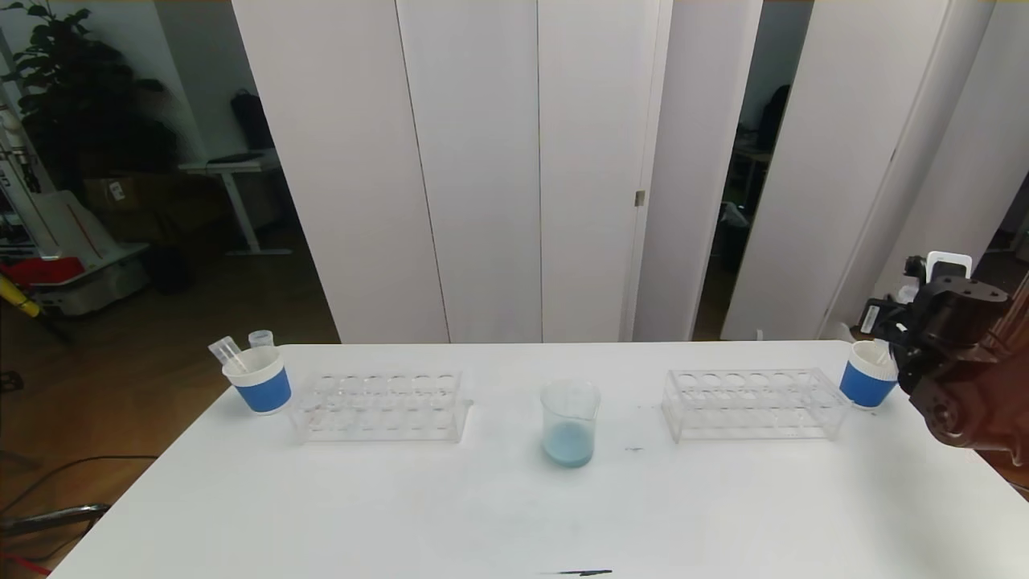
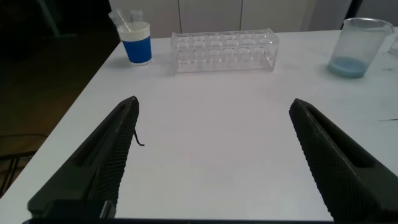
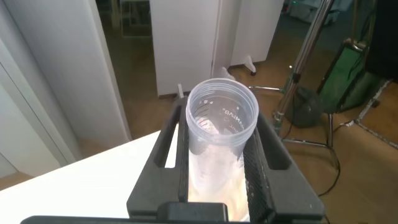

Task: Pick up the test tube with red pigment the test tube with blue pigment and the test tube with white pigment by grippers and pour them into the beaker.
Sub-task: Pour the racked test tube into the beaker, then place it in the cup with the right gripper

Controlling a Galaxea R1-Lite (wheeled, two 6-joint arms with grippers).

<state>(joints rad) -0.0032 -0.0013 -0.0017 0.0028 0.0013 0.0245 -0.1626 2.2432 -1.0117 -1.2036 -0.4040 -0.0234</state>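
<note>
While the right tool (image 3: 214,163) clamped the white-pigment test tube (image 3: 221,134) upright, contents stayed in.
Left tool (image 2: 211,155) gaped idle; beaker (image 1: 570,422) sat at 9 o'clock of the right tool.

We find the right gripper (image 1: 888,354) at the table's (image 1: 514,515) far right edge, just above a paper cup (image 1: 868,376), closed around a test tube (image 3: 219,134). To its left stands a rack (image 1: 754,404), farther left the beaker (image 1: 570,422), then a second rack (image 1: 378,406) and another cup (image 1: 259,379) with two tubes (image 1: 227,351) in it.
</note>
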